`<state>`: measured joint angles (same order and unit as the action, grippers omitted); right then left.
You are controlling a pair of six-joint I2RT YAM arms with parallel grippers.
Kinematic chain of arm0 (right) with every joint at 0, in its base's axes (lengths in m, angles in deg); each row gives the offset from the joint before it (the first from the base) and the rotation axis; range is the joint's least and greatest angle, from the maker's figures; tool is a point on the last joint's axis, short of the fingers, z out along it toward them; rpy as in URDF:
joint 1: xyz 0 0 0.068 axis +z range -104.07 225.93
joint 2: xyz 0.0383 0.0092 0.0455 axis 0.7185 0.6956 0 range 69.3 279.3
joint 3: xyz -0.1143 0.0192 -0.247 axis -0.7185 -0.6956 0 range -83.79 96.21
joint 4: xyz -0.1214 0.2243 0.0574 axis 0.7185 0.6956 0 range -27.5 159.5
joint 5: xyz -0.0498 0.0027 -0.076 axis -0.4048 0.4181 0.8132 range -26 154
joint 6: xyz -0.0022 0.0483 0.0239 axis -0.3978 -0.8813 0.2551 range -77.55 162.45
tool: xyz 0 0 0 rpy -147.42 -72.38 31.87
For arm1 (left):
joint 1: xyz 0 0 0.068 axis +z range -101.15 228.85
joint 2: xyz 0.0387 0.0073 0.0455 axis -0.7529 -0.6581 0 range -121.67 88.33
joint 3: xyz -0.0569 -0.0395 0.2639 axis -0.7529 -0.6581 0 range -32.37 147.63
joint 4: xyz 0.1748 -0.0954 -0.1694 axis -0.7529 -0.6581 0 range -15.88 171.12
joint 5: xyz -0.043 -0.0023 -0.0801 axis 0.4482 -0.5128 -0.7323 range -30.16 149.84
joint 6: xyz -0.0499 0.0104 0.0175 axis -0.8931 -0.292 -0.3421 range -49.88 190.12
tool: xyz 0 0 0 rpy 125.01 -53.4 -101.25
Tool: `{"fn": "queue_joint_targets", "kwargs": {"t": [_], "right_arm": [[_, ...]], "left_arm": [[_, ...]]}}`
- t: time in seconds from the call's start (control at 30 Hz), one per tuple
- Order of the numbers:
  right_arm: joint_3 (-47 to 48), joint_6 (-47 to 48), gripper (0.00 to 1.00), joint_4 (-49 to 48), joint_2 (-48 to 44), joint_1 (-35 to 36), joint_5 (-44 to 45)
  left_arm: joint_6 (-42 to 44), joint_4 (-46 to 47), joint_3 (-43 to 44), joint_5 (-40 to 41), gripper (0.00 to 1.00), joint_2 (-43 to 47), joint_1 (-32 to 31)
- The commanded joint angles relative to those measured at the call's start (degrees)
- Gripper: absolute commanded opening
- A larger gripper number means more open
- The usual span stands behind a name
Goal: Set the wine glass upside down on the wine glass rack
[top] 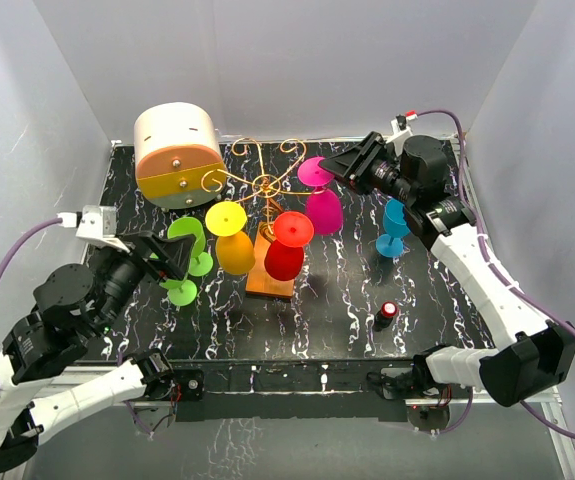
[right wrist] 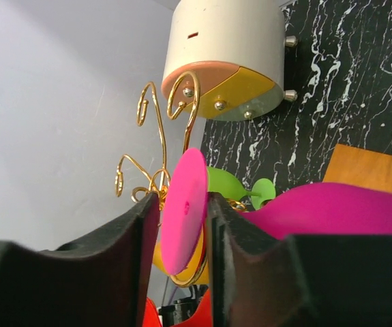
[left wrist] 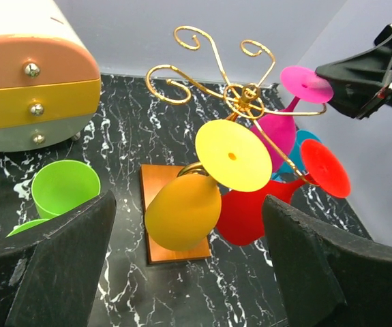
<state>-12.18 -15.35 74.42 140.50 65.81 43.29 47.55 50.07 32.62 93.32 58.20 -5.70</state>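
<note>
While upside down on scrolled gold rack point(top: 266, 184), smooth magenta glass point(top: 324, 212).

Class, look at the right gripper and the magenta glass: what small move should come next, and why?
Probably open the right gripper slightly wider, then back straight off. The magenta wine glass already hangs upside down on the wine glass rack, its foot between barely parted fingers; retreating now might drag it off.

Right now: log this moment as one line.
magenta glass: upside down on rack | right gripper: around its foot, grip unclear | left gripper: open, empty
</note>
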Motion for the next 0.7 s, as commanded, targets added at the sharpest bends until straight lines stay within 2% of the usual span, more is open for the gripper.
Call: {"fn": "queue_joint_targets", "kwargs": {"t": [0.0, 0.33, 0.47, 0.67], "right_arm": [[3.87, 2.54, 0.37, -0.83, 0.47, -0.11, 0.83], [3.56, 4.93, 0.62, 0.90, -1.11, -0.10, 3.80], [3.55, 9.45, 0.76, 2.56, -3.95, -0.48, 4.30], [5.65, 22.19, 0.78, 14.61, -8.83, -0.89, 16.03]], "left_arm": [[0.82, -1.82, -0.50, 2.12, 0.87, -1.80, -0.13], [0.51, -2.71, -2.05, 3.31, 0.88, -2.48, -0.17], [0.34, -4.65, -1.66, 3.44, 0.88, -3.90, -0.19], [-0.37, -6.11, -2.67, 3.35, 0.88, -4.05, -0.15]]}}
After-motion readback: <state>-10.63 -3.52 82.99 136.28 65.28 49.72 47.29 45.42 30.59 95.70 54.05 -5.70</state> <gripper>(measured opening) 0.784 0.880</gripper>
